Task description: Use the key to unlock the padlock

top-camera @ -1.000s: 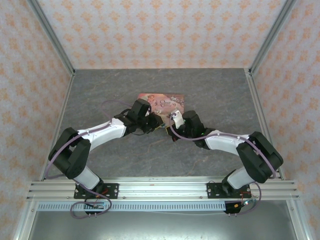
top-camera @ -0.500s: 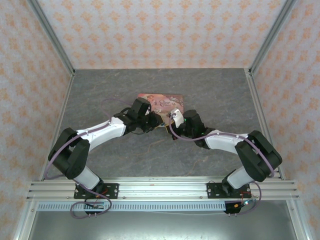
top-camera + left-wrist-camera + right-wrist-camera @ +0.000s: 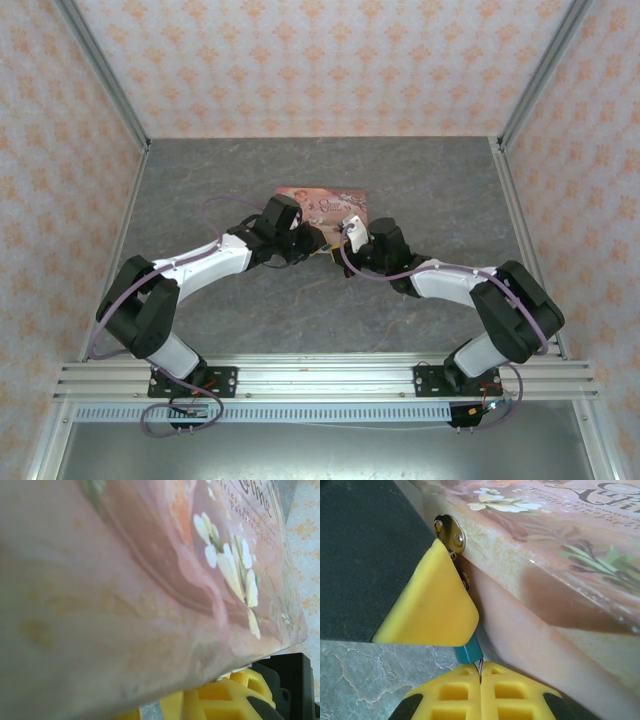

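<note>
1. Right gripper (image 3: pixel 481 681), bottom centre: its pads are pressed together, pinching a thin metal key (image 3: pixel 480 666).
2. The key meets the teal padlock (image 3: pixel 469 653) just above.
3. A yellow finger (image 3: pixel 432 605) of the left gripper (image 3: pixel 311 248) covers the padlock's top; I cannot tell its grip.
4. Metal hasp (image 3: pixel 449 532), upper left, on the pink tin (image 3: pixel 560 555).

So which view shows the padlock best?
The right wrist view: the padlock shows its teal body below a yellow finger pad, beside the pink tin. In the top external view the left gripper and right gripper crowd that spot; the left wrist view faces the tin.
</note>
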